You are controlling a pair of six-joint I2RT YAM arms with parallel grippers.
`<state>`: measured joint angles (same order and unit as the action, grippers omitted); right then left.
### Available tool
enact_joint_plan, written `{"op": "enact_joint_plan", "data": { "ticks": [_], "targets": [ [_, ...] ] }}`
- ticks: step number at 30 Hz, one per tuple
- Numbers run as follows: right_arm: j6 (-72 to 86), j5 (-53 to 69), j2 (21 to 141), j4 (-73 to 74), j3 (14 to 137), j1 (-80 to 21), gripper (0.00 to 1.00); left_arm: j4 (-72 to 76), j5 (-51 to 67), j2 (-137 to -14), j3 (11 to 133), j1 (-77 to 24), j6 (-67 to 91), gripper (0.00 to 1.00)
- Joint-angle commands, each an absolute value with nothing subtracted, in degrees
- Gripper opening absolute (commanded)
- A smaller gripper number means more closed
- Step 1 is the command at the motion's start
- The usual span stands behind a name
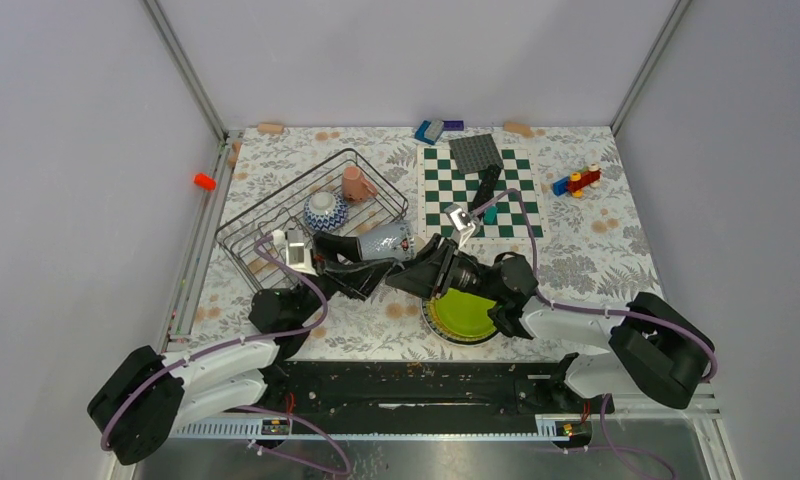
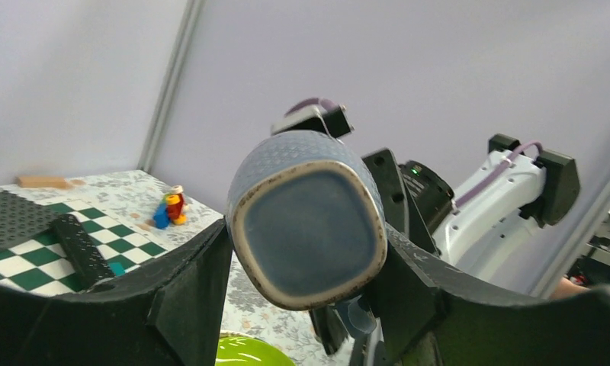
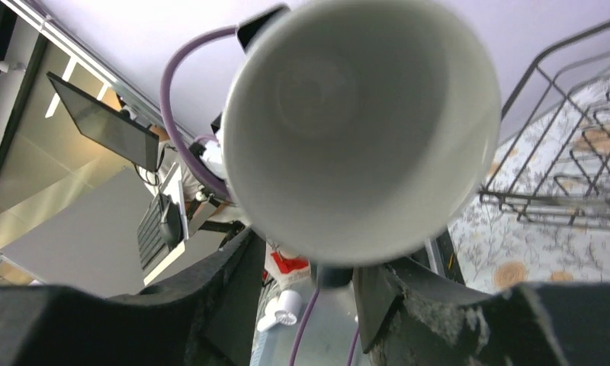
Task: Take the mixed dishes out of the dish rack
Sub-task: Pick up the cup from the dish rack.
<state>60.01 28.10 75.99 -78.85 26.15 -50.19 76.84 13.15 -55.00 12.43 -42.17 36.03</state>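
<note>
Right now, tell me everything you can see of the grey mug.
The grey mug is blue-grey glazed ceramic, textured outside, white inside, its rounded-square base edged in speckled cream. It lies on its side in the air beside the dish rack, clamped near the base by the left tool. Its open mouth faces the right tool; contact there is unclear.

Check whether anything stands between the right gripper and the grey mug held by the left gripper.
Nothing visible does. The grey mug, clamped in the left gripper, points its open mouth at the right gripper, close up. The lime-green plate lies below, not between.
</note>
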Motion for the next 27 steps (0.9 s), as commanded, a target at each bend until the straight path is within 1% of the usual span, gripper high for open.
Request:
{"op": "enact_joint_plan", "data": {
  "ticks": [1,5,7,13,14,15,16,17,18,19,20,21,22,23,27],
  "targets": [
    [56.3,25.9,74.6,-80.0,30.4,-50.3,0.5,81.7,15.2,-53.2,13.6,-44.1,36.2,0.0],
    [54.2,22.8,73.1,-78.6,29.4,-50.3,0.5,82.1,14.2,-52.4,13.1,-45.0,37.1,0.0],
    [54.1,22.4,72.7,-78.8,29.2,-50.2,0.47,82.2,13.2,-52.2,13.0,-45.6,37.1,0.0],
    [56.3,20.6,73.6,-82.8,28.1,-50.3,0.27,82.2,12.6,-54.1,14.2,-47.5,36.7,0.0],
    [56.5,20.5,73.6,-83.4,27.9,-50.3,0.22,82.1,12.3,-54.4,14.3,-47.7,36.5,0.01],
    [56.4,21.0,73.6,-83.6,28.0,-50.3,0.18,82.2,12.0,-54.7,14.3,-47.9,36.3,0.03],
    [56.2,21.9,73.5,-83.6,28.3,-50.3,0.16,82.2,11.8,-54.9,14.3,-48.0,36.1,0.08],
    [56.1,22.5,73.1,-83.5,28.2,-50.3,0.15,82.2,11.8,-55.0,14.3,-48.1,35.4,0.2],
    [55.7,22.8,72.6,-83.4,27.9,-50.3,0.11,82.1,12.1,-55.0,14.2,-48.2,35.0,0.39],
    [55.1,22.8,72.1,-83.2,27.4,-50.3,0.07,82.1,12.2,-54.9,14.1,-48.3,34.6,0.66],
    [54.2,21.9,71.3,-82.8,26.7,-50.3,0.0,82.0,12.0,-54.7,13.8,-48.2,34.2,0.72],
    [53.3,20.9,70.5,-82.3,25.9,-50.3,0.0,82.0,11.4,-54.4,13.5,-48.2,34.1,0.77],
    [52.1,20.2,69.6,-81.4,25.3,-50.3,0.0,81.9,10.6,-54.2,13.2,-48.2,33.9,0.89],
    [51.1,19.7,68.6,-80.1,24.9,-50.3,0.0,81.6,10.0,-54.0,12.7,-48.3,33.7,0.97],
    [47.3,18.3,64.7,-75.4,23.0,-50.3,0.0,79.0,4.4,-51.9,10.8,-48.2,33.0,0.99]
  ]
}}
